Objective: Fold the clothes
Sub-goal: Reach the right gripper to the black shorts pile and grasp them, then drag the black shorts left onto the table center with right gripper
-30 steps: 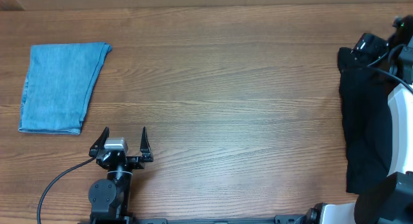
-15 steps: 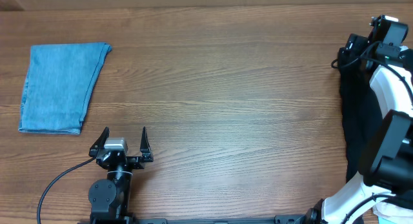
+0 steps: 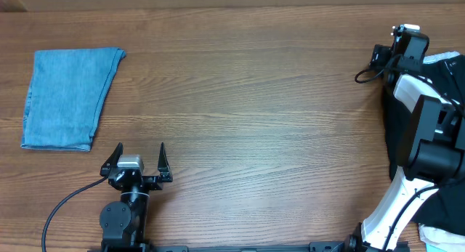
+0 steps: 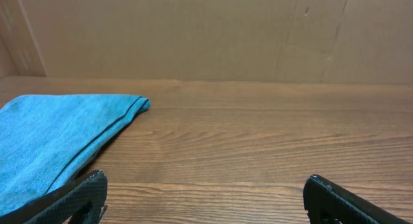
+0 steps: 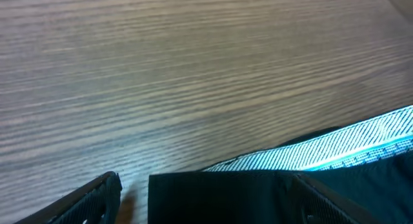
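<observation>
1. Denim in light blue lies folded into a long rectangle at the far left of the wooden table, seen from overhead. The left gripper sits near the front edge, just right of and below the denim and apart from it. Its two fingers are spread wide with nothing between them, and a dark cable loops away from its base.
2. Also from overhead, the black garment lies along the right edge, partly under the white right arm. The right gripper is at the garment's far corner; its fingers cannot be made out from here.
3. Left wrist view: both fingers of the left gripper show at the bottom corners, released, with bare table between them. The folded denim lies ahead to the left, untouched, and a cardboard wall stands behind the table.
4. Right wrist view: the right gripper has its jaws apart. The black garment fills the space between them, but a strip of table shows between the left finger and the cloth, so nothing is pinched. A pale striped band runs along the garment's upper edge. The table beyond looks blurred.
</observation>
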